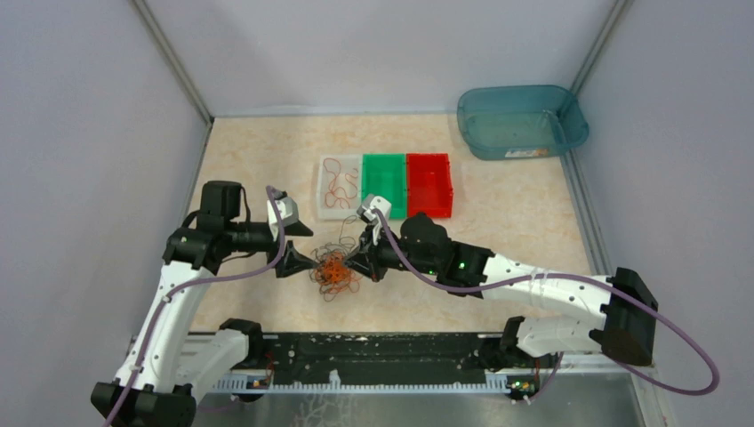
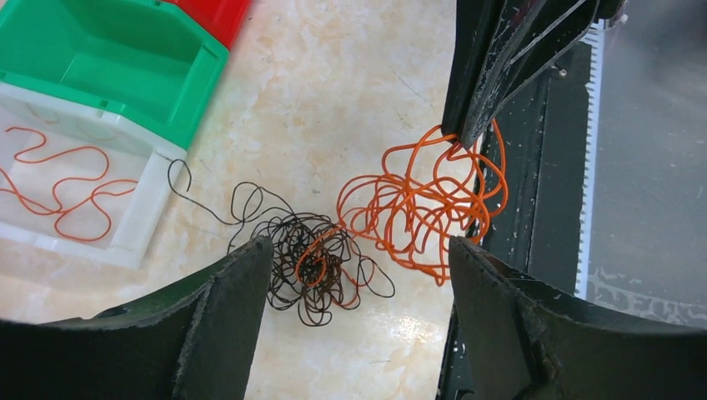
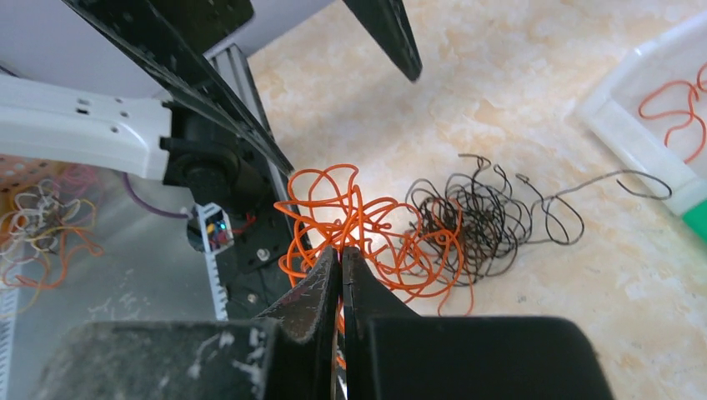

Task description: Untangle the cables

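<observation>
The cables form one knot between both grippers: an orange bunch (image 2: 417, 200) hanging in the air from my right gripper, hooked into a dark brown-black bunch (image 2: 308, 258). From above the knot (image 1: 333, 269) looks small. My right gripper (image 3: 340, 250) is shut on an orange strand at the edge of the orange bunch (image 3: 350, 212); the dark bunch (image 3: 475, 217) lies just beyond. In the left wrist view its fingers (image 2: 475, 108) pinch that strand from above. My left gripper (image 2: 358, 243) stands wide open over the knot, holding nothing. From above, the left gripper (image 1: 298, 262) faces the right gripper (image 1: 356, 261).
Behind the knot stand a white tray (image 1: 325, 210) holding one loose orange cable (image 2: 58, 187), a green bin (image 1: 384, 182) and a red bin (image 1: 429, 182). A blue tub (image 1: 520, 120) stands at the back right. A black rail (image 1: 373, 351) runs along the near table edge.
</observation>
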Motion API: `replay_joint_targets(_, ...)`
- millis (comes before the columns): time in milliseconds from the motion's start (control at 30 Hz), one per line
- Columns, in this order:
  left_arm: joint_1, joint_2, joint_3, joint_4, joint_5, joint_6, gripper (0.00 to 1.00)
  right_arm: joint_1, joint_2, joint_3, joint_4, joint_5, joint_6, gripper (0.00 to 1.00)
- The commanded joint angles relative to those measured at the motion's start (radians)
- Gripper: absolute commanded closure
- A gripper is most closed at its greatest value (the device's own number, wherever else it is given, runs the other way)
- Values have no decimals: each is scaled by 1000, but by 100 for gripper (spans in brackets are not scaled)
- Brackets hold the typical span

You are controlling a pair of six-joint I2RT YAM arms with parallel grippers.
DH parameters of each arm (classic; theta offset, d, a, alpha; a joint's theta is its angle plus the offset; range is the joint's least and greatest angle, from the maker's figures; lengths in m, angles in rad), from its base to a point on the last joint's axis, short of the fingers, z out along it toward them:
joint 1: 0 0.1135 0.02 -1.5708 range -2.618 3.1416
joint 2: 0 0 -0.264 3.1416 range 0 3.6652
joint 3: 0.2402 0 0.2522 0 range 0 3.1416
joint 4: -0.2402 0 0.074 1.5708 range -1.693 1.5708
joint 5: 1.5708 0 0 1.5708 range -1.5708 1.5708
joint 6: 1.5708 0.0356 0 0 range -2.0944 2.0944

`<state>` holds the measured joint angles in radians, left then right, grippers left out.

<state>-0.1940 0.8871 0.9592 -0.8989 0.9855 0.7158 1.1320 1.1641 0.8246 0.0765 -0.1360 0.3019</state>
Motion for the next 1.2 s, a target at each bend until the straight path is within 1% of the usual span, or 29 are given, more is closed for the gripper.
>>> replay_joint_targets(0, -2, 3, 30, -33, 81, 33, 19, 12, 27, 99, 70, -51, 21, 100)
replay_joint_targets(133, -6, 24, 33, -93, 84, 81, 26, 11, 27, 113, 86, -34, 25, 100)
replay_joint_targets(200, -5, 34, 29, -128, 84, 112, 27, 11, 20, 112, 93, -23, 21, 100)
replay_joint_targets(300, -5, 29, 15, -143, 80, 119, 29, 11, 21, 117, 89, -22, 17, 100)
replay_joint_targets(367, -5, 22, 9, -139, 79, 120, 36, 12, 25, 117, 85, -23, 17, 100)
replay_joint_targets(433, -5, 19, 2, -132, 87, 121, 47, 10, 26, 112, 91, -29, 22, 100)
replay_joint_targets(467, -5, 22, 0, -130, 92, 120, 50, 11, 25, 108, 96, -32, 25, 100)
replay_joint_targets(500, -5, 24, -2, -129, 98, 119, 52, 11, 25, 108, 99, -32, 29, 100)
replay_joint_targets(633, -7, 36, -10, -114, 133, 105, 52, 11, 29, 116, 111, -44, 42, 100)
replay_joint_targets(767, -8, 34, -18, -58, 163, 51, 46, 12, 38, 125, 118, -56, 54, 100)
replay_joint_targets(800, -8, 31, -19, -42, 165, 39, 46, 12, 39, 121, 125, -56, 59, 100)
replay_joint_targets(833, -9, 29, -18, -32, 167, 29, 47, 11, 37, 118, 133, -57, 63, 100)
replay_joint_targets(900, -9, 30, -15, -22, 171, 23, 54, 10, 36, 112, 148, -56, 70, 100)
replay_joint_targets(967, -9, 33, -12, -18, 177, 16, 63, 10, 38, 111, 159, -58, 76, 100)
replay_joint_targets(1100, -9, 32, 3, 10, 167, -5, 90, 11, 37, 106, 177, -51, 84, 100)
replay_joint_targets(1167, -9, 28, 9, 18, 147, -9, 100, 10, 34, 103, 178, -42, 85, 100)
